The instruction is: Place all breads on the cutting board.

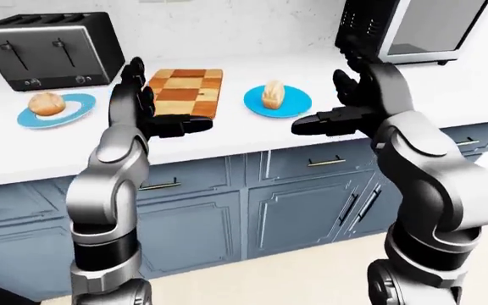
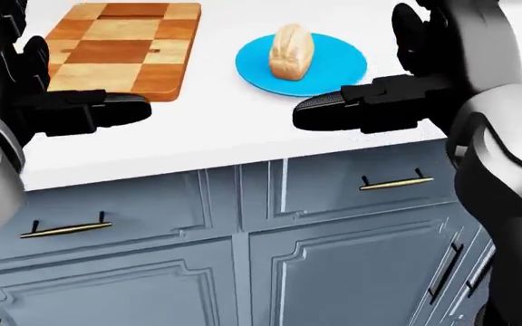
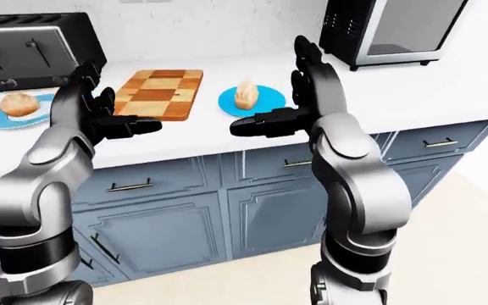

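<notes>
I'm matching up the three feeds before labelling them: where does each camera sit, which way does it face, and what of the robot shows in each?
Head view: on the head, tilted down at the counter edge and cabinet doors; left hand and right hand show, both open and empty.
Left-eye view: on the head, looking across the counter at the toaster, cutting board and microwave; both arms show.
Right-eye view: the same scene, shifted sideways.
Shared: all show the board and the bread on the near blue plate; only the eye views show the second bread.
</notes>
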